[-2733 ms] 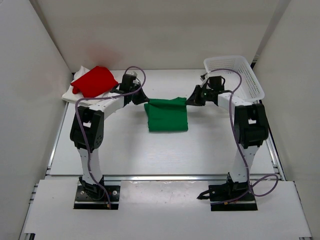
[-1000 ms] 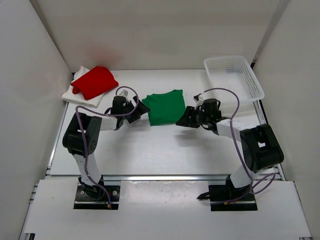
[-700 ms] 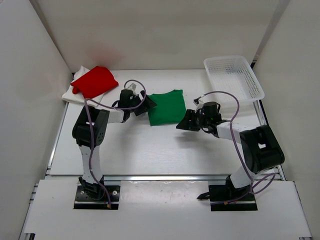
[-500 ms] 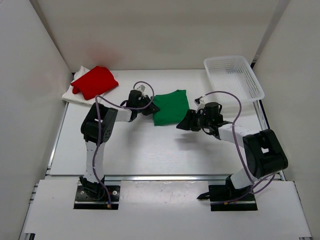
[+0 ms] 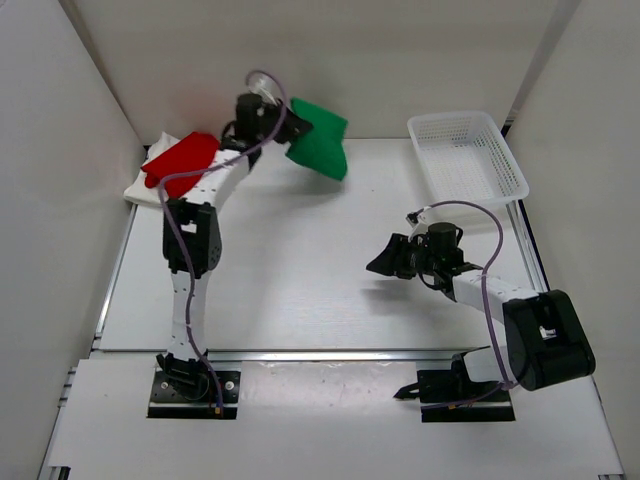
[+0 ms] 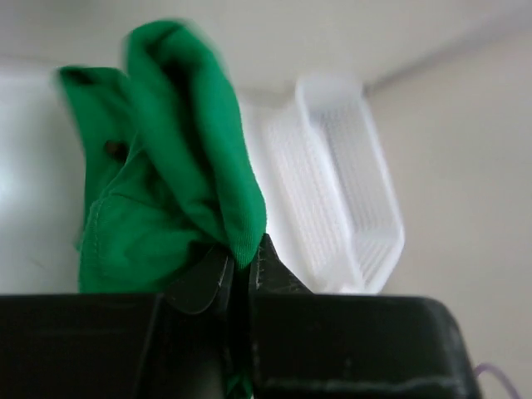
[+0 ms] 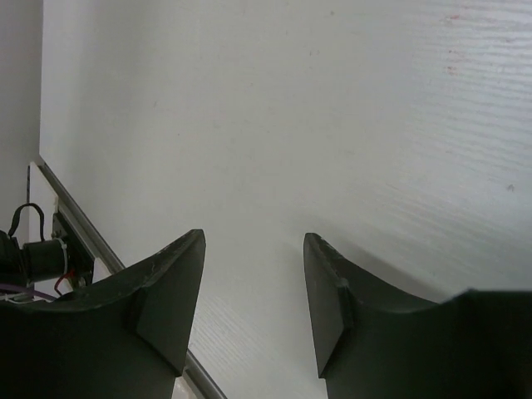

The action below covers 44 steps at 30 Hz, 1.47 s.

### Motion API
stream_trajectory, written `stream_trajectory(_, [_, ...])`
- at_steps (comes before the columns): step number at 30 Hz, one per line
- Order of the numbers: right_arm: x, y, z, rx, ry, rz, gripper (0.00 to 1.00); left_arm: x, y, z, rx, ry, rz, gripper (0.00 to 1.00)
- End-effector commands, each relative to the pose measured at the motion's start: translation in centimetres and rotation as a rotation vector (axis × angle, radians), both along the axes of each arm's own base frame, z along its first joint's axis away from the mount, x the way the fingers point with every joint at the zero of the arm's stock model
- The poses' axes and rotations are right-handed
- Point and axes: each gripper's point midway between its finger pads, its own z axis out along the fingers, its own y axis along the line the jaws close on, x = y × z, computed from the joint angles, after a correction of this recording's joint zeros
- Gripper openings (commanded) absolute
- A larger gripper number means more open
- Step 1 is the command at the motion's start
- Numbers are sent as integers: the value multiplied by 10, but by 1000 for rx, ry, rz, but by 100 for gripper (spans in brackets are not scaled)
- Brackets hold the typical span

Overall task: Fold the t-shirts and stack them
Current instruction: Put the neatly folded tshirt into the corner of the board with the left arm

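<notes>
White table [image 5: 300, 300] | green t-shirt [image 5: 322, 147] off it now, hanging aloft at back | left gripper [image 5: 288, 127] pinched on its fold | right gripper [image 5: 383, 263] pulled back, jaws apart, empty | red t-shirt [image 5: 180, 162] unmoved on white t-shirt [image 5: 140, 190]

- robot lab test cell
- plain white panel walls [image 5: 60, 220] box in a white surface [image 5: 300, 290]
- black base plates [image 5: 228, 385] bolted down by a metal rail [image 5: 330, 353]

No readable text, labels or numbers anywhere.
</notes>
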Motion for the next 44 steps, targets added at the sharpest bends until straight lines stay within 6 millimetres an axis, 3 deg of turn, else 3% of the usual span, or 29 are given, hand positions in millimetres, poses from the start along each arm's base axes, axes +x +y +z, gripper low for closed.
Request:
stream_trajectory(1, [2, 2, 9, 20, -47, 24, 49, 24, 113, 71, -23, -77, 150, 0])
stream_trajectory(3, [3, 2, 8, 23, -38, 27, 49, 27, 190, 83, -38, -90, 271, 0])
stream_trajectory(4, [3, 4, 9, 26, -47, 38, 50, 21, 210, 78, -37, -83, 311, 0])
stream_trajectory(6, [1, 8, 7, 26, -38, 59, 50, 0, 276, 62, -31, -68, 454, 0])
stream_trajectory(7, [2, 10, 7, 23, -45, 62, 49, -4, 310, 61, -47, -81, 535, 10])
stream_trajectory(8, [-3, 16, 7, 34, -32, 87, 50, -17, 325, 39, -64, -41, 577, 28])
stream_trajectory(10, [-8, 21, 4, 31, -25, 111, 50, -44, 373, 0, -95, 47, 683, 98])
stream_trajectory(14, [-20, 31, 2, 15, -31, 153, 53, -93, 420, -36, -143, 115, 853, 98])
stream_trajectory(16, [-28, 32, -5, -3, -24, 149, 55, -112, 415, -40, -107, 120, 870, 98])
stream_trajectory(18, [-35, 33, -12, -27, -16, 145, 63, -122, 407, -48, -68, 145, 866, 98])
stream_trajectory(20, [-38, 34, -19, -73, 3, 128, 70, -125, 384, -51, -53, 144, 813, 98])
stream_trajectory(22, [-42, 36, -22, -114, -1, 133, 99, -132, 357, -55, -46, 155, 751, 99])
stream_trajectory(28, [-60, 38, -35, -206, 12, 148, 99, -156, 268, -69, 61, 221, 513, 98])
stream_trajectory(29, [-59, 32, -40, -229, 17, 123, 99, -166, 248, -77, 91, 240, 455, 99])
stream_trajectory(36, [-72, 31, -41, -210, 21, 163, 99, -245, 132, -79, 196, 151, 91, 99])
stream_trajectory(39, [-76, 30, -35, -171, -16, 163, 99, -274, 106, -85, 223, 131, -6, 98])
stream_trajectory(41, [-78, 27, -34, -156, -30, 153, 99, -285, 100, -95, 237, 148, -31, 98])
stream_trajectory(44, [-76, 24, -32, -169, -39, 140, 99, -283, 96, -92, 254, 125, -41, 99])
